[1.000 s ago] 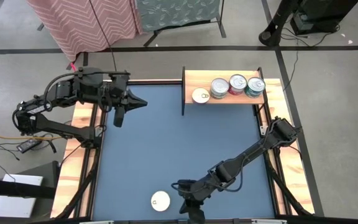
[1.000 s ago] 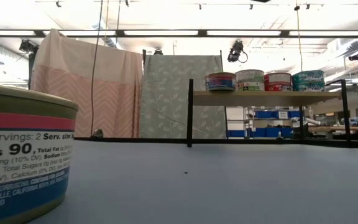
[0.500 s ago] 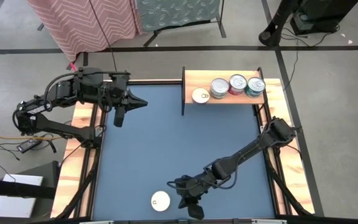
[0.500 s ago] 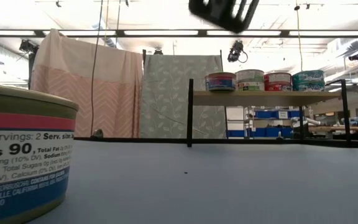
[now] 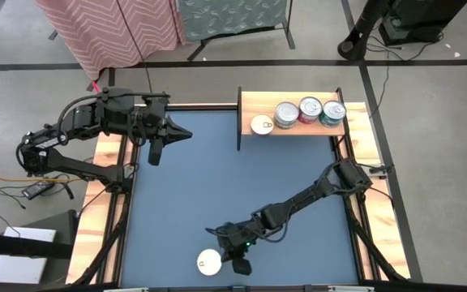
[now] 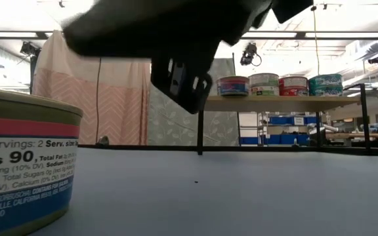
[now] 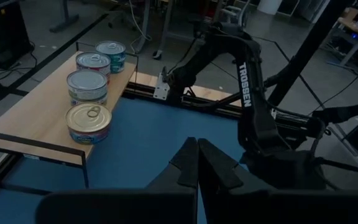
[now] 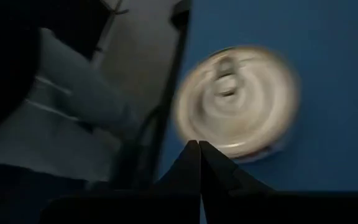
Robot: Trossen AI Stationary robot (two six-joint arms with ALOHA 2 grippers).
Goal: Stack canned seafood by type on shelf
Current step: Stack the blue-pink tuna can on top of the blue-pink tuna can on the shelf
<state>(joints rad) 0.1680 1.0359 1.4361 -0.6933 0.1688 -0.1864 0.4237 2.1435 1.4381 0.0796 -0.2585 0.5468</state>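
One tin [image 5: 209, 261] with a pale lid stands alone near the table's near edge; the low view shows it close up [image 6: 18, 170], with a red, white and blue label. My right gripper [image 5: 236, 263] hovers just right of it, shut and pointing down; its wrist view shows the shut gripper [image 8: 199, 152] with the lid [image 8: 235, 102] beyond it. The light-wood shelf [image 5: 254, 104] at the far edge carries a row: a gold-lidded tin [image 5: 261, 125], a silver one [image 5: 286, 114], a red-sided one [image 5: 310, 108] and a teal one [image 5: 332, 113]. My left gripper [image 5: 181, 132] waits shut at the far left.
The right arm [image 5: 314, 195] stretches slantwise across the blue table [image 5: 217, 186] from its right rail. Its dark body [image 6: 176, 39] fills the top of the low view. The shelf's dark upright [image 5: 239, 122] stands at its left end. Wooden rails [image 5: 108, 195] border the table.
My right gripper has moved toward the table's left, closing on the lone tin near the near edge, while its arm stretched out farther. In the low view it has come down into the picture from above. The tins and my left arm have stayed put.
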